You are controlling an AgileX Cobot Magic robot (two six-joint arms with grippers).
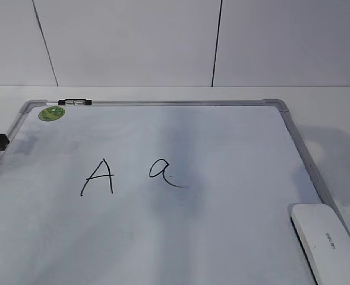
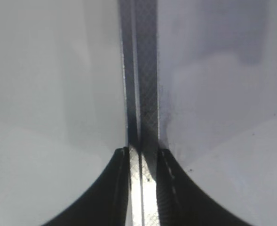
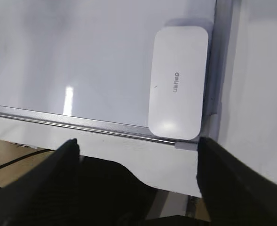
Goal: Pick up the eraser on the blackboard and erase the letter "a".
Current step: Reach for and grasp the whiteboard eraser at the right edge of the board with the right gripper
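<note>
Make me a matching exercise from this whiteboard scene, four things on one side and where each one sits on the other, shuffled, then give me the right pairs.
Things:
1. eraser
2. green sticker
3. letter "a"
4. left end effector

Places:
A. far left corner of the board
B. closed on the board's left frame edge
C. near right corner of the board
D. middle of the board, right of the capital "A"

Pairs: 1-C, 2-A, 3-D, 4-B
</note>
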